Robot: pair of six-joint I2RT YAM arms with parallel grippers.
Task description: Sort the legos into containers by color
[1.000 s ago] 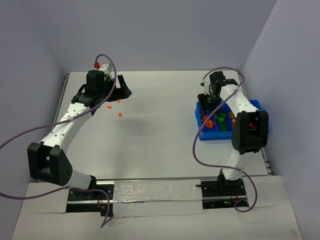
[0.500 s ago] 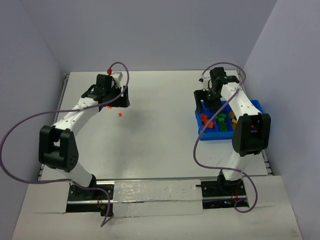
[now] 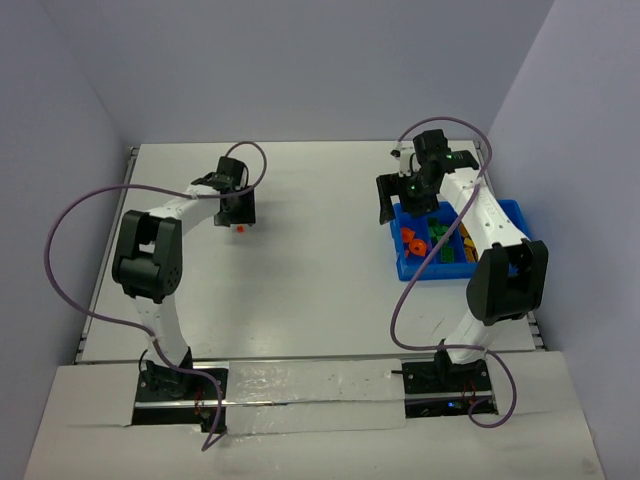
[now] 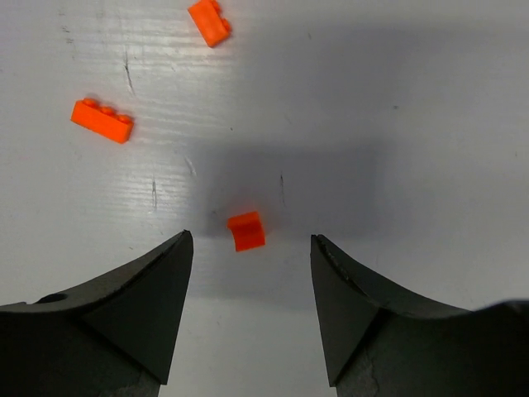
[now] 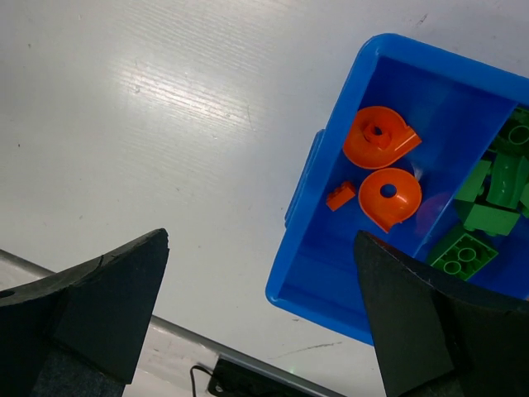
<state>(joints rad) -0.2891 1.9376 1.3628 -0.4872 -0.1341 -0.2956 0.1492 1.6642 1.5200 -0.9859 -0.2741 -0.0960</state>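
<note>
Glossy plastic bin; scuffed, seemingly semi-matt table.

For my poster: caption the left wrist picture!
Open jaws flank one orange brick, two more bricks beyond on the white table.

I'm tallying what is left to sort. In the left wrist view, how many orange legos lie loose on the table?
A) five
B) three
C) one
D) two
B: that view shows a small orange lego low in the middle, a long orange lego at upper left and a third orange lego at the top edge, all on the table.
</note>
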